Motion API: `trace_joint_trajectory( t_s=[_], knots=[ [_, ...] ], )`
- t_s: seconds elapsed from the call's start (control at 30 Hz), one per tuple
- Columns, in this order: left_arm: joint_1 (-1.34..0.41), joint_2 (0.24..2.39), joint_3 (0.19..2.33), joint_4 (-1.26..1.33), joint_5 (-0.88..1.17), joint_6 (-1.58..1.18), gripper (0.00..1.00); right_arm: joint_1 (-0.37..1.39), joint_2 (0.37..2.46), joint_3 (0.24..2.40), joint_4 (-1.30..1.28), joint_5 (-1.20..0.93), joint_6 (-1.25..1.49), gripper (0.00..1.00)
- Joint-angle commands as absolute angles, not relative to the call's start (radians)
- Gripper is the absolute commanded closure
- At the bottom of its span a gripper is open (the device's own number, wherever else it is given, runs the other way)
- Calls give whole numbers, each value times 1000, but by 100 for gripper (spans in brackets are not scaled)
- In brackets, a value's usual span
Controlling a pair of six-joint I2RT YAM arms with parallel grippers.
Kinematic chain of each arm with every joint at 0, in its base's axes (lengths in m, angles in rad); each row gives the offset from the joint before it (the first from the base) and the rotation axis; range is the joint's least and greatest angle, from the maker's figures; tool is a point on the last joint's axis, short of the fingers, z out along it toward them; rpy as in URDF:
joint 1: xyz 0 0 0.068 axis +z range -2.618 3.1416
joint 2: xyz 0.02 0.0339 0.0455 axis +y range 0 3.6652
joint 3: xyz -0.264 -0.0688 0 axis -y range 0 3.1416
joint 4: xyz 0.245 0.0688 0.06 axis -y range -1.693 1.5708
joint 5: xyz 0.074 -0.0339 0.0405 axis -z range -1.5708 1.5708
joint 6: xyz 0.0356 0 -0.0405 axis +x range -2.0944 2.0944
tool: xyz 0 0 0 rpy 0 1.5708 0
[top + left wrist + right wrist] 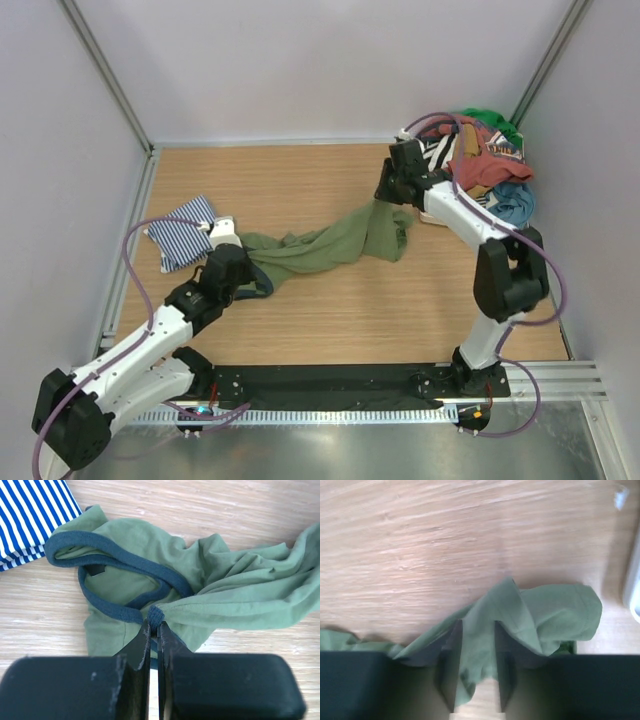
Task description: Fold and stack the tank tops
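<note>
One broad wooden desk [300,190] fills the overhead view, and both arms are on the same garment! The right arm [470,225] reaches up the right side of the frame and the left arm [150,340] stretches in from the lower left. Between them the olive tank top [320,245] lies strung out across the middle of the desk in a long, rumpled band running from centre-left up towards the upper right. Over in the upper right corner sits a heap of mixed clothes [485,165], red, teal, green and patterned pieces, just behind the right arm. At the left of the frame the striped tank top [185,232] lies folded into a small flat packet, right beside the left end of the olive one. Down at the left wrist, the left jaws are clamped tight on the olive top, pinching it right where the dark navy trim [115,550] bunches together, with the trim looping away towards the upper left of that view. At the right wrist, the right jaws stand slightly apart, with a fold of olive cloth lying loosely between them and spreading out beyond both fingers; bare wood shows in the gap.
</note>
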State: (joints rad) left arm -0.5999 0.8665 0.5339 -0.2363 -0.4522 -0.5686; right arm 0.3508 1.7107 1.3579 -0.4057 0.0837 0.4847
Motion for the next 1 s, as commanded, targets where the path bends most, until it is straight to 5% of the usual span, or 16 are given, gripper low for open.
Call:
trace_joint_trajectory(
  t_s=[0.0, 0.03, 0.13, 0.4, 0.53, 0.67, 0.83, 0.93, 0.97],
  knots=[
    [-595, 897, 552, -210, -483, -566, 100, 356, 1825, 1483, -460, 26, 480, 58],
    [-595, 903, 555, -210, -483, -566, 100, 357, 1830, 1476, -453, 14, 482, 42],
    [-595, 922, 561, -213, -486, -568, 100, 360, 1758, 1363, -378, 23, 474, 32],
    [-595, 962, 578, -225, -499, -572, 100, 383, 1574, 1060, -230, -60, 439, 36],
    [-595, 954, 575, -226, -499, -574, 100, 394, 1588, 994, -175, -48, 443, 21],
    [-595, 922, 563, -221, -492, -572, 100, 394, 1600, 951, -124, 87, 460, 16],
    [-595, 910, 555, -216, -494, -575, 100, 393, 1624, 910, -89, 156, 488, 37],
    [-595, 925, 561, -222, -495, -578, 100, 394, 1646, 905, -113, 175, 506, 67],
    [-595, 928, 563, -224, -495, -580, 100, 394, 1646, 908, -145, 178, 508, 87]
  ],
)
